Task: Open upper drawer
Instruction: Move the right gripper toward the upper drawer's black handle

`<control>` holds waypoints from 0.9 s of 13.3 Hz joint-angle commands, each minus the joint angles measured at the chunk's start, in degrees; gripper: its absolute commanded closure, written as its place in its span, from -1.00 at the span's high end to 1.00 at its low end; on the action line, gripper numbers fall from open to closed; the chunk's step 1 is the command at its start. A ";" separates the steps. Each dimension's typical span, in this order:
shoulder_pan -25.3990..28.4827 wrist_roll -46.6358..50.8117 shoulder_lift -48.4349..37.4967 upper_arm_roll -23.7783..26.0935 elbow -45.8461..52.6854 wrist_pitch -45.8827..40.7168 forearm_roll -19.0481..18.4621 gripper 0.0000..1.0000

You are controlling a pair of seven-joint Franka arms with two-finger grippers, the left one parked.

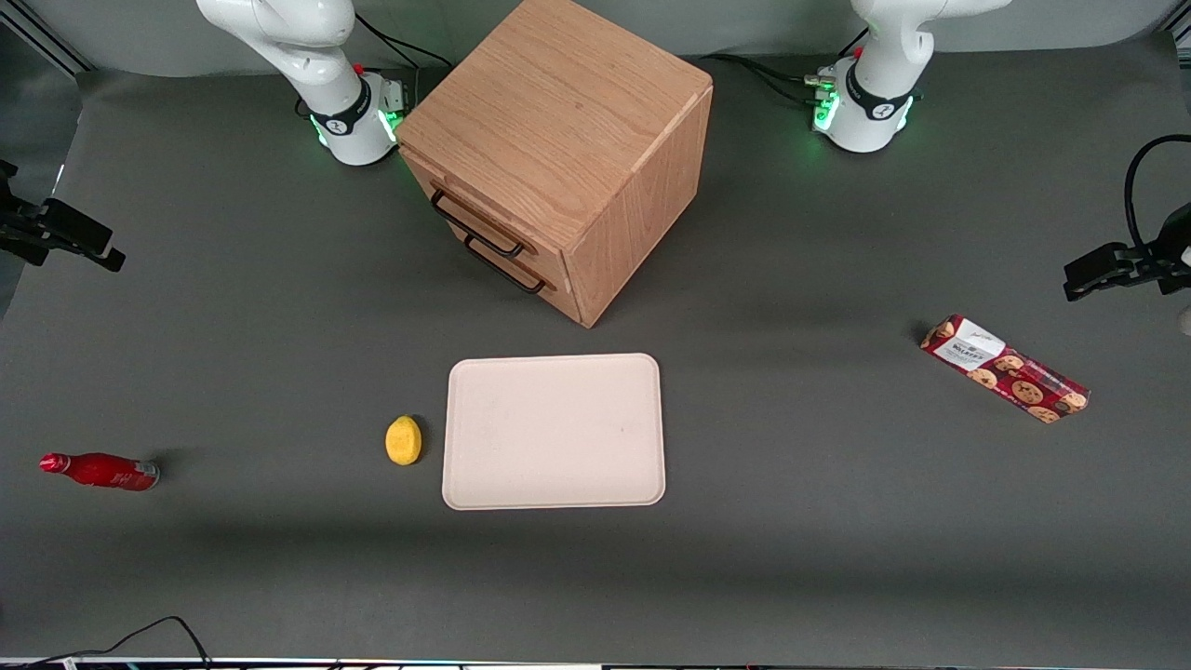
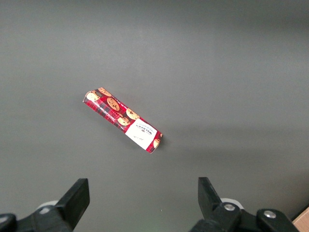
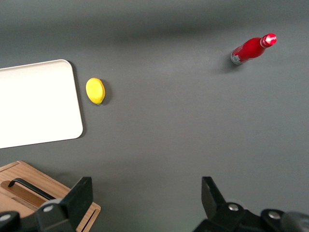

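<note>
The gripper hung high over bare table with its jaws spread wide, holding nothing. The upper drawer sat shut in the wooden cabinet, at twelve o'clock from the tray, with the lemon at the tray's nine o'clock.

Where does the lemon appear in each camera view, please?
Front view: lemon beside the tray, nearer the camera than the cabinet.
Right wrist view: lemon beside the tray, past the open gripper.
Left wrist view: not in it.
Shared landmark: the tray.
</note>
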 commanded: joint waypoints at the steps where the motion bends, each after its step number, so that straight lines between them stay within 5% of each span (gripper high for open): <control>1: 0.55 -1.09 0.84 -0.04 1.32 0.17 -0.57 1.00; 6: 0.82 -1.53 2.33 -0.04 2.56 -1.14 -0.48 1.00; 10: 1.61 -13.46 2.86 1.01 2.20 -5.18 0.31 1.00; 12: 1.61 -15.23 2.94 2.95 0.89 -5.45 3.46 1.00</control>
